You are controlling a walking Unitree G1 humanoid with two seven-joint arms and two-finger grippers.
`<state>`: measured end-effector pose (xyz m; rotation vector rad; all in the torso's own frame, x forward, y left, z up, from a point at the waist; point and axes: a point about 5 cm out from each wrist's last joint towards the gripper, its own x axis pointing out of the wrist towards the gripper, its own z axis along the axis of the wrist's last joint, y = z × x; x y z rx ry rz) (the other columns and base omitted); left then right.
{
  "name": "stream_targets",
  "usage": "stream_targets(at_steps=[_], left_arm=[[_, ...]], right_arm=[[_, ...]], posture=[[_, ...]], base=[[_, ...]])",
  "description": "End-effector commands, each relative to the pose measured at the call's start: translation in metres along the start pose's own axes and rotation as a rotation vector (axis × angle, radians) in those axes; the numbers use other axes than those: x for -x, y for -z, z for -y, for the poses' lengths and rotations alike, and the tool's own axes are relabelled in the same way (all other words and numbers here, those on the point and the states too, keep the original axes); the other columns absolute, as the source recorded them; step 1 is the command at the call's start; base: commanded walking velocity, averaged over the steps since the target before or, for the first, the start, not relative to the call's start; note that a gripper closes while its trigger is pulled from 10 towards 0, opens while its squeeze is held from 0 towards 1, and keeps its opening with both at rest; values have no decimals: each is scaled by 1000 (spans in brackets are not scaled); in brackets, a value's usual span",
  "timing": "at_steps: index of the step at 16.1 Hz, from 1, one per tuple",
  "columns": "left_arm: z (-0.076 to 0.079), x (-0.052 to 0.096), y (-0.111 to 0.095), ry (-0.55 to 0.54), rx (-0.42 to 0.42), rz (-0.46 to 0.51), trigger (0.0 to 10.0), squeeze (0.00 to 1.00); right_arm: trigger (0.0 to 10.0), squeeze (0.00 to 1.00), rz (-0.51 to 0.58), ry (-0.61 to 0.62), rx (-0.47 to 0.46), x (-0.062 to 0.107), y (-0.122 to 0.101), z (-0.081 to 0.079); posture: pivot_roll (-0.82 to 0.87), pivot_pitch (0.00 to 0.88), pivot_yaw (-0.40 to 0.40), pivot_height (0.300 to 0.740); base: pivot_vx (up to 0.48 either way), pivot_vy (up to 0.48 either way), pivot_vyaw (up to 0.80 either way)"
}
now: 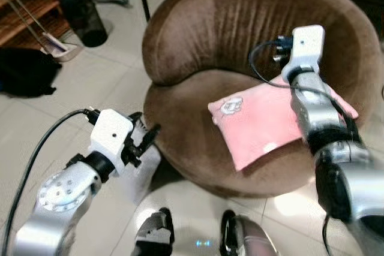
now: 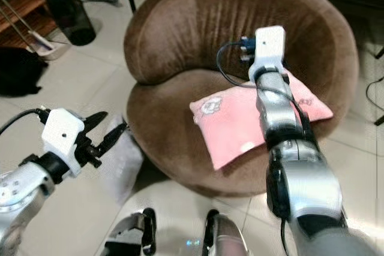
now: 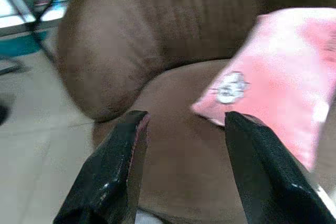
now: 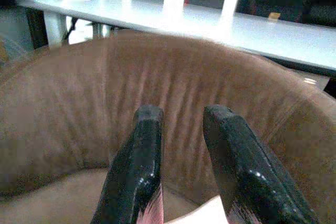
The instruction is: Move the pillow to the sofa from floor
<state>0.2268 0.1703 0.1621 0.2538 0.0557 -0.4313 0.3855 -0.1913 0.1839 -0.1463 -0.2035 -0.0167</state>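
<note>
A round, tub-shaped brown sofa (image 1: 252, 22) in short plush velvet stands on a floor of pale glossy tiles (image 1: 108, 82). Its high back curves around a cushioned seat, and the nap shows faint vertical streaks. The soft pink rectangular pillow (image 1: 258, 127) lies flat on that seat, toward the robot's right, one corner pointing at the front edge. The fabric looks smooth and slightly puffed, with a small white printed motif near its left corner and another pale patch near the front edge.

The right gripper (image 4: 181, 145) is stretched out over the pillow, its silver arm crossing above the pink cloth. In the right wrist view its two long glossy black fingers (image 4: 139, 166) point at the sofa's inner back with a narrow gap between them; they are parted and hold nothing, the pillow's pink edge showing just under their base.

The left gripper (image 3: 184, 166) hovers low beside the sofa's front left, over the tiles. Its black fingers (image 3: 113, 171) are spread wide and empty, aimed at the seat and the pillow's printed corner.

Behind, to the left, a dark cylindrical bin (image 1: 84, 19) stands near a wooden slatted rack (image 1: 30, 4), and a black soft bag (image 1: 24, 73) slumps on the floor.
</note>
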Motion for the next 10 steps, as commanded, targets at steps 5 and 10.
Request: stream_targets(at_steps=[5,10], left_arm=[[-4,-22,8,-141,34,18,10000,0],[-9,-38,7,-193,36,48,10000,0]], right_arm=[[10000,0,-118,-42,-96,92,19,-22],[10000,0,-210,-32,-141,129,11,-29]], posture=[[-71,78,29,740],[-84,34,13,740]], base=[[0,97,0],[0,297,0]])
